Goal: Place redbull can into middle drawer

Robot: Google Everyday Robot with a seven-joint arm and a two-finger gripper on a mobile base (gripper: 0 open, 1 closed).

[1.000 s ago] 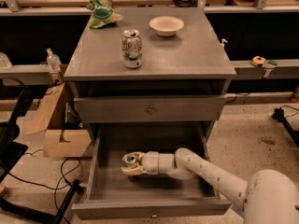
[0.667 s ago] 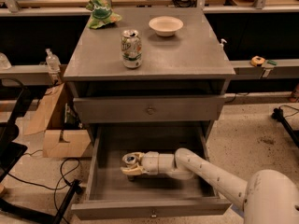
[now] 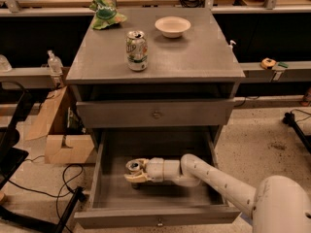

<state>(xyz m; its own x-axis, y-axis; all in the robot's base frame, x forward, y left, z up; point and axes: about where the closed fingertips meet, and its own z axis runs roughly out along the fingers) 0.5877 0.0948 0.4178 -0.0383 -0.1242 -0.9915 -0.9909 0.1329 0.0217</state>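
Hardly anything has shifted in the last second: the gripper [image 3: 136, 173] sits at the same spot low in the open drawer [image 3: 146, 218]. Its pale fingers [image 3: 131, 177] are opening about the slim can [image 3: 135, 166], which stands upright left of centre on the drawer floor, resting on it, I think, though the fingers hide its foot. Outward, the white arm [image 3: 214, 178] runs back over the drawer's front right corner; this looks to me like the setting-down step, so the next move calls for gently spreading the fingers further and drawing clear without tipping the can.
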